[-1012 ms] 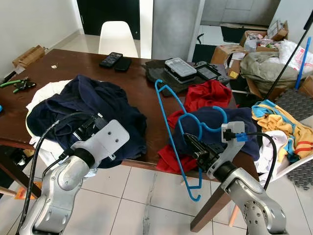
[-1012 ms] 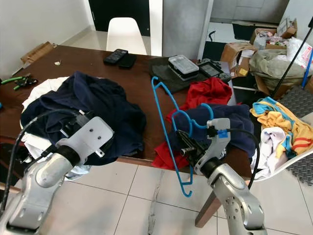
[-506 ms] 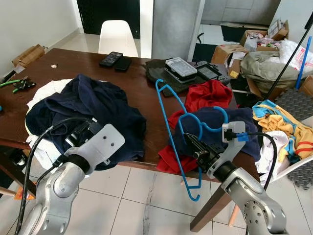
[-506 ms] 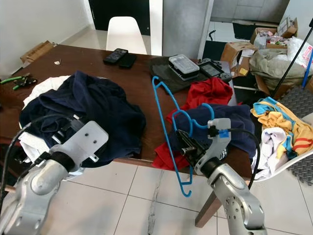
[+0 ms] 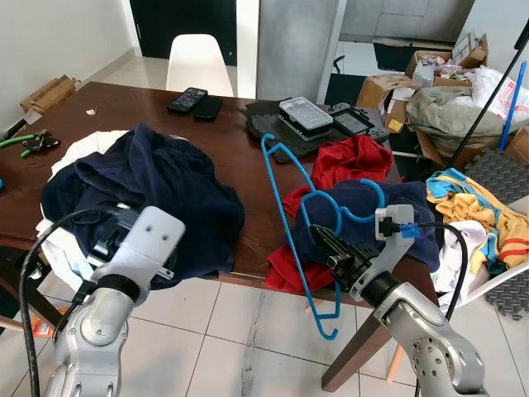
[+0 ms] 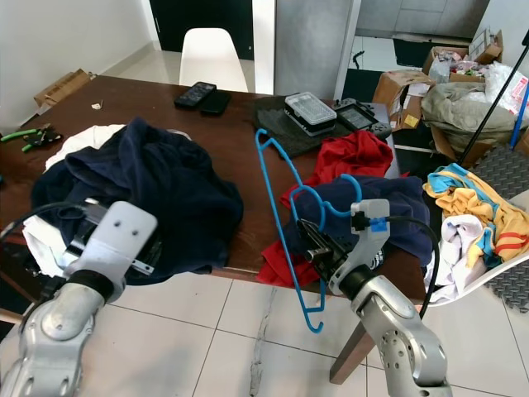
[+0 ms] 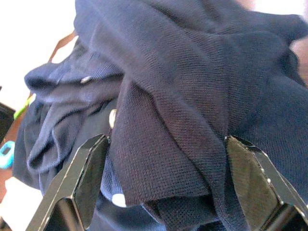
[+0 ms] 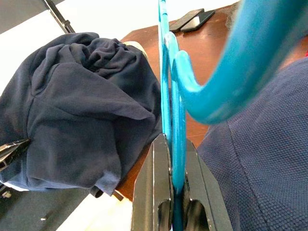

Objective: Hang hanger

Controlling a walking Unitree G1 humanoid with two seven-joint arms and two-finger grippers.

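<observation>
Now left pincer lower and nearer, open around navy garment, right pincer still clamping blue hanger.

Your right gripper is pinching the blue hanger. A navy garment is heaped on the brown table behind it.

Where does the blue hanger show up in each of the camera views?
Left eye view: blue hanger, centre, held by the right gripper off the table edge.
Right eye view: just right of centre.
Left wrist view: not in it; the navy garment sits between open fingers.
Right wrist view: clamped upright between the fingers.
Shared landmark: the navy garment.
</observation>
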